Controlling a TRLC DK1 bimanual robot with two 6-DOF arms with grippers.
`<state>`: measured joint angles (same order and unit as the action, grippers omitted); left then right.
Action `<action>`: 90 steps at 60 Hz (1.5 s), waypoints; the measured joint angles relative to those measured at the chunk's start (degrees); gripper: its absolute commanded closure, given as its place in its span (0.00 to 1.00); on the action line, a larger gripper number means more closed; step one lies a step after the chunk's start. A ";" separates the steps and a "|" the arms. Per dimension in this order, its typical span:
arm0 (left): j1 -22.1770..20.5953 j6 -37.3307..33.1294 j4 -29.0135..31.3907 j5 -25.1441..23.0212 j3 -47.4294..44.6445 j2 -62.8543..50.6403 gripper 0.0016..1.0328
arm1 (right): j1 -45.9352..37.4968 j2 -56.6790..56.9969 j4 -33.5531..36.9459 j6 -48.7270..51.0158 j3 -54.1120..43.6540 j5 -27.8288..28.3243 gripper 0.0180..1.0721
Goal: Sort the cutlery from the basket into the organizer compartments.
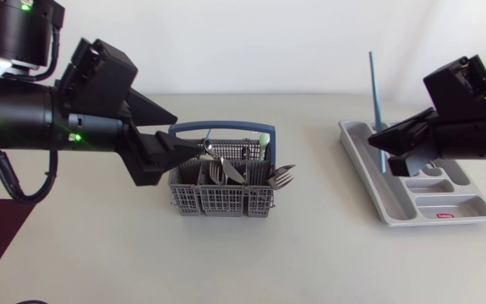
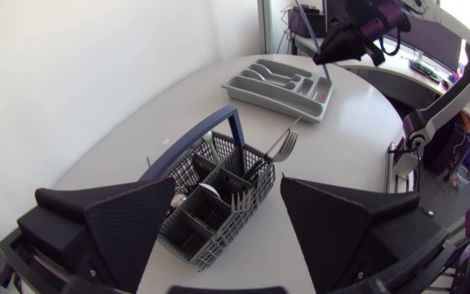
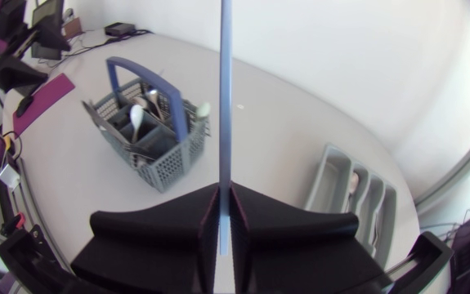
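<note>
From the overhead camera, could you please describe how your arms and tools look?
My left arm is a bulky matte black housing with small green lights and a looping black cable. My right arm is black and blocky. The left tool and right tool each have two broad, matte black wedge-shaped fingers.

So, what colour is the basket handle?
The handle is blue; the right wrist view shows it best.
</note>
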<state>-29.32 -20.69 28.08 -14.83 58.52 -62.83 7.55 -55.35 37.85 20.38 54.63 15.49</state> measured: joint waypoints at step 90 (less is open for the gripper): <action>-7.48 -12.85 -5.35 9.11 -3.76 -6.75 0.11 | -20.74 -47.54 -24.33 1.68 1.99 -7.93 0.18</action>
<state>-36.80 -33.54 22.72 -5.72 54.76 -69.58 -13.19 -102.89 13.52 22.06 56.62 7.55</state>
